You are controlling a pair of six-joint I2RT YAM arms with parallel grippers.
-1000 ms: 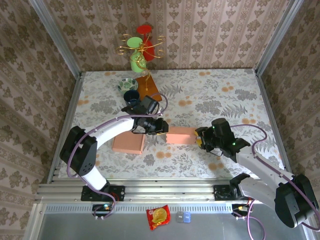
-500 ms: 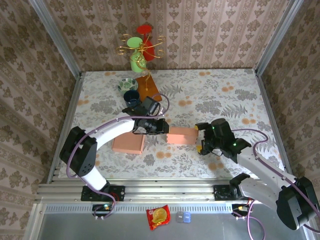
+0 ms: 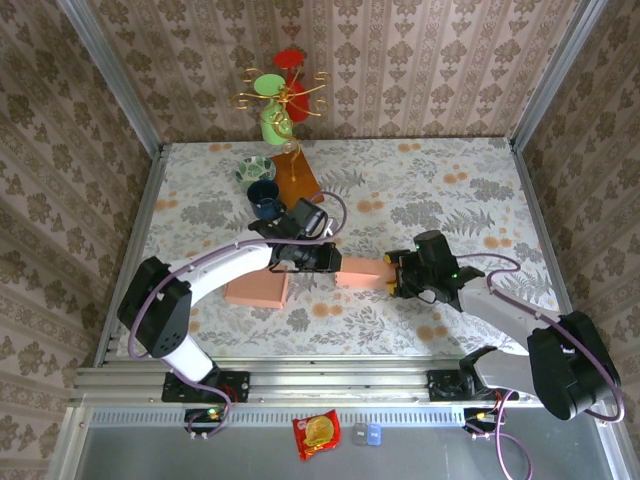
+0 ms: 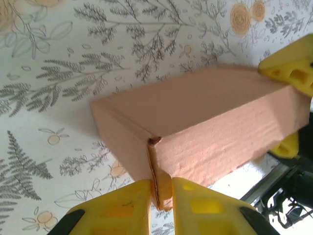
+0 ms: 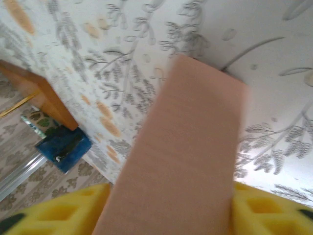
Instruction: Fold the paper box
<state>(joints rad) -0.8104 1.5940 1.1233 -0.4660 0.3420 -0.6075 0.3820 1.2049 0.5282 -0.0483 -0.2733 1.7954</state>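
Note:
The paper box (image 3: 362, 270) is a pink oblong carton lying mid-table between both grippers. My left gripper (image 3: 328, 262) is at its left end, and in the left wrist view this gripper (image 4: 160, 196) is shut on a thin flap at the box's (image 4: 205, 122) near corner. My right gripper (image 3: 393, 276) is at the right end. In the right wrist view the box (image 5: 186, 161) spans the whole gap of that gripper (image 5: 166, 215), touching both yellow fingers (image 5: 266, 213). The same right fingers (image 4: 291, 73) flank the box's far end in the left wrist view.
A second pink carton (image 3: 257, 288) lies flat under the left arm. Behind it stand a blue cup (image 3: 263, 197), a patterned bowl (image 3: 255, 168), and an orange wooden base (image 3: 298, 178) carrying a cup tree (image 3: 278, 100). Patterned walls close in three sides.
The right gripper spread wide half a second ago and has closed onto the box's right end. The left gripper and box shifted slightly right.

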